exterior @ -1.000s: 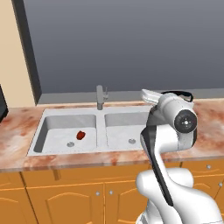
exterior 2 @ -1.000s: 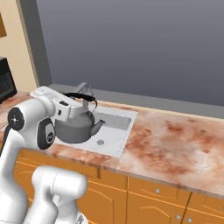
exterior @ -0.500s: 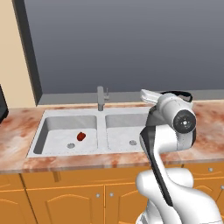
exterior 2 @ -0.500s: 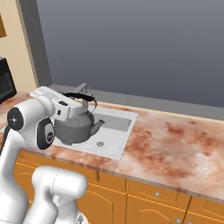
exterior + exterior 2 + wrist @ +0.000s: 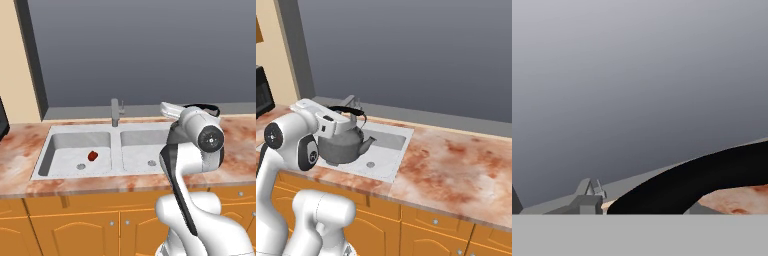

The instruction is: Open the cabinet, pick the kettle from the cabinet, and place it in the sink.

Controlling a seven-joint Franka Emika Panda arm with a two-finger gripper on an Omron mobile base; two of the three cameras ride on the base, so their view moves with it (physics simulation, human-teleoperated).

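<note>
**Kettle held short of the sink, barely moving**

My tool [image 5: 345, 116] is clenched on the thin black handle of the kettle [image 5: 342, 142], and in the right base view the grey body hangs under my wrist, spout pointing toward the bench's right-hand stretch. It hangs in front of the counter, between me and the sink. In the hand view the black handle [image 5: 702, 180] arcs across the bottom, with the faucet [image 5: 588, 191] and a patch of reddish bench beyond it.

Compared with a second ago, almost nothing has shifted: the kettle, my arm and the sink keep the same places in both base views, and the tool stays closed to the same width. I judge from this that I am paused short of the sink, and the carry is not over.

In the left base view my own arm hides the kettle; the left bowl holds a small red object [image 5: 92, 156] near its drain, well apart from where I work.

What remains, I judge, is to reach forward over the sink, lower the kettle into it and let go.
</note>
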